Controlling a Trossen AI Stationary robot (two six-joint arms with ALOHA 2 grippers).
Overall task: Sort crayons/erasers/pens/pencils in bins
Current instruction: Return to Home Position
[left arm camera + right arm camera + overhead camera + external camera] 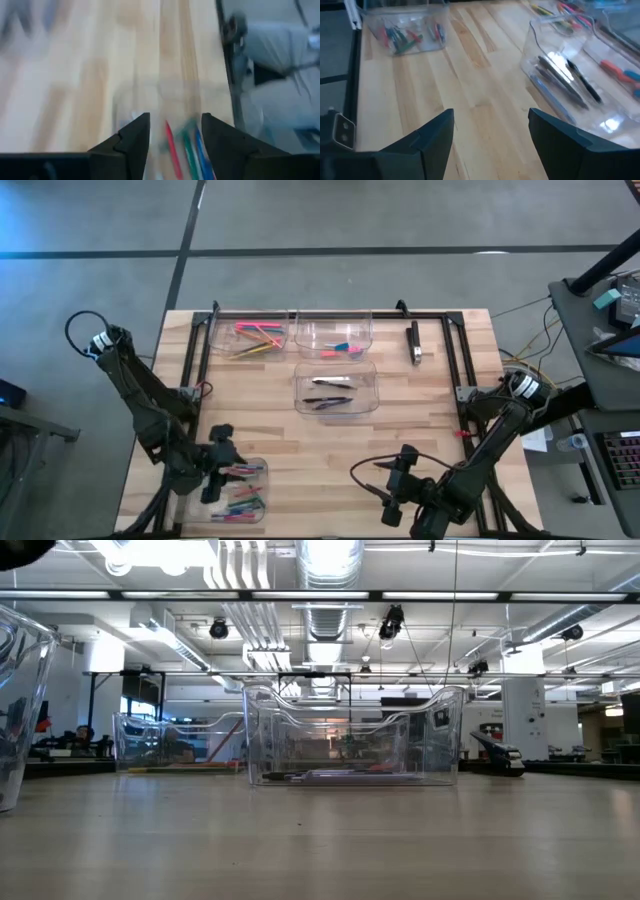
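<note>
left gripper: moving fast over the crayon bin at the desk's front-left corner; jaws apart, nothing between them.
right gripper: hanging over bare wood well to the right of that crayon bin, jaws wide open and empty.
crayons: red, green and blue sticks lying in that bin. The left wrist view catches a few, pretty smeared.
pens: dark sticks in the middle bin, far side of the crayon bin.
pencils: back-left bin, only clear from above.
erasers: back-middle bin, red and blue bits.
low view: mostly just clear bin walls; contents hard to make out, just a dark bit of the left gripper in the top-left corner.
</note>
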